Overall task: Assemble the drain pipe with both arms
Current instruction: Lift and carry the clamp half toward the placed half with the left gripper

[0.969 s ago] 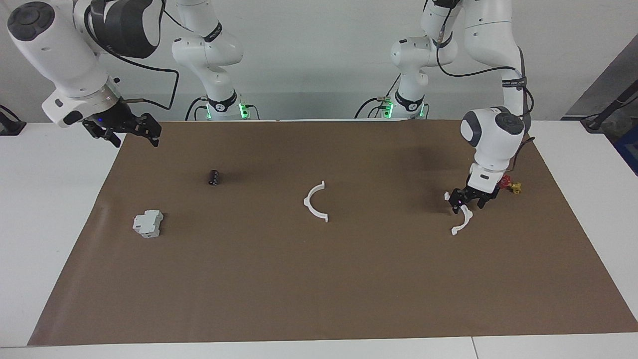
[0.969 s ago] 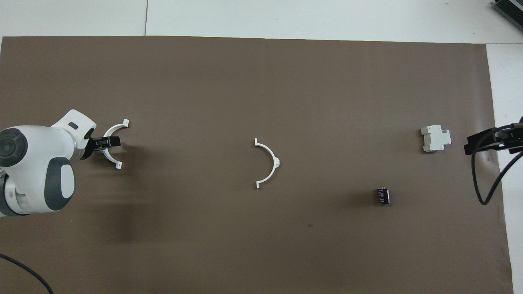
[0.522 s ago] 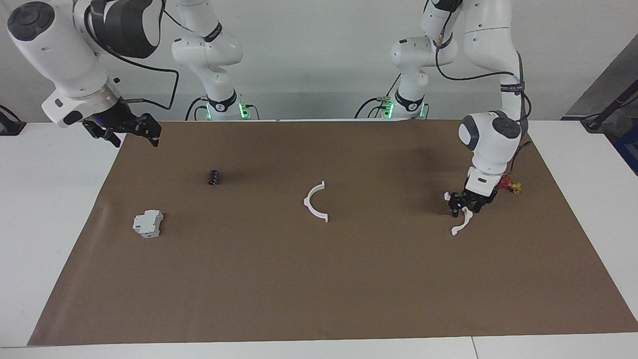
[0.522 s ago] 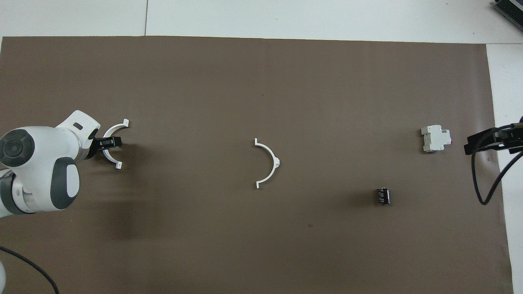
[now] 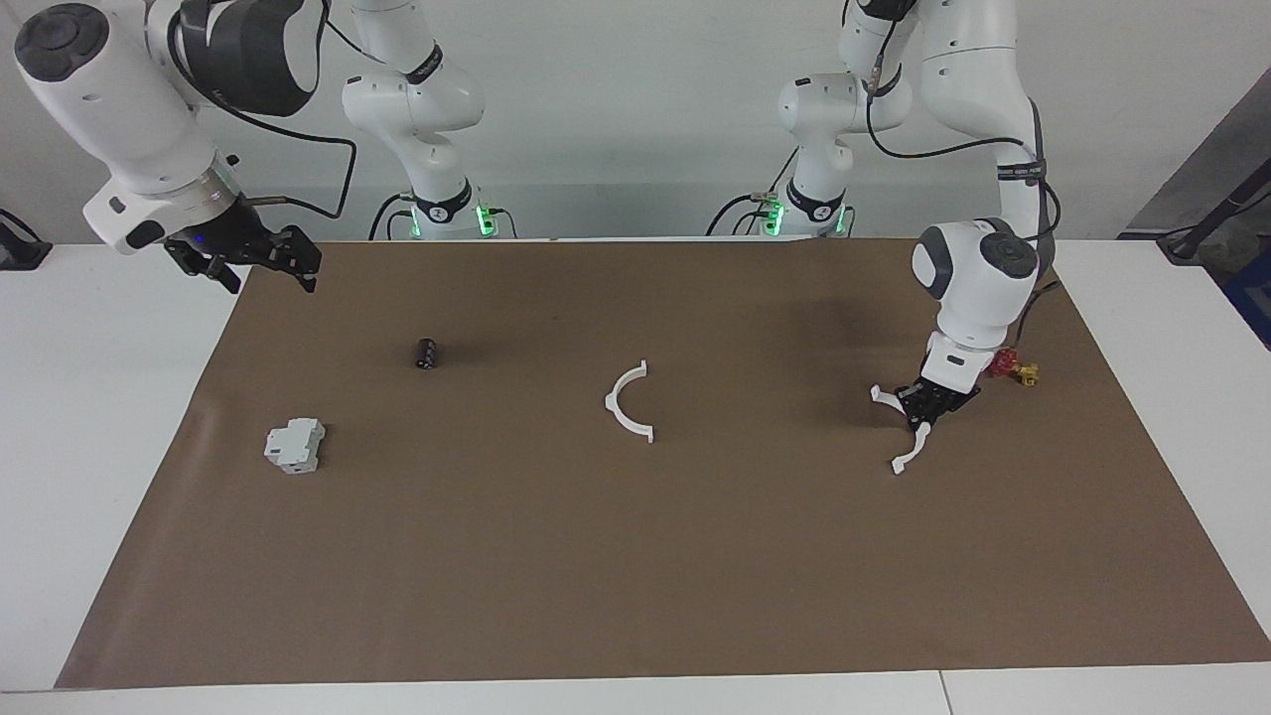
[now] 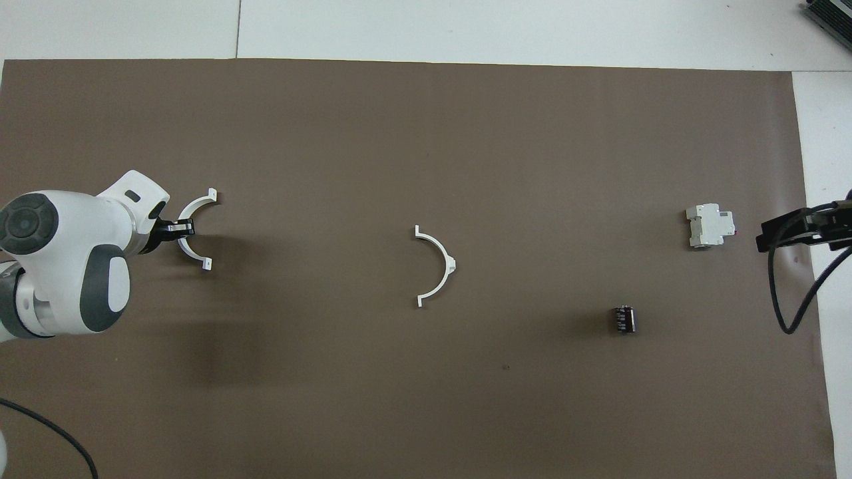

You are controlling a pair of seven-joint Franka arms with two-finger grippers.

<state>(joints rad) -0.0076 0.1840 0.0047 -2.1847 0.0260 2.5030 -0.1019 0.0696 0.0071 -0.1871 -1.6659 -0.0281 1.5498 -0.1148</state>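
Note:
One white drain pipe half (image 5: 905,453) (image 6: 194,204) is at the left arm's end of the mat, and my left gripper (image 5: 928,402) (image 6: 176,228) is shut on the middle of its curve, low over the mat. The other drain pipe half (image 5: 628,402) (image 6: 439,266) lies flat at the middle of the mat, untouched. My right gripper (image 5: 253,263) (image 6: 792,229) waits open in the air over the mat's edge at the right arm's end, holding nothing.
A grey-white boxy block (image 5: 295,444) (image 6: 710,226) and a small black cylinder (image 5: 426,354) (image 6: 624,319) sit toward the right arm's end. A small red and yellow part (image 5: 1015,369) lies beside the left wrist. The brown mat (image 5: 635,576) covers the table.
My left gripper has closed on the drain pipe half, which has shifted slightly toward the middle of the table. The right arm has not moved.

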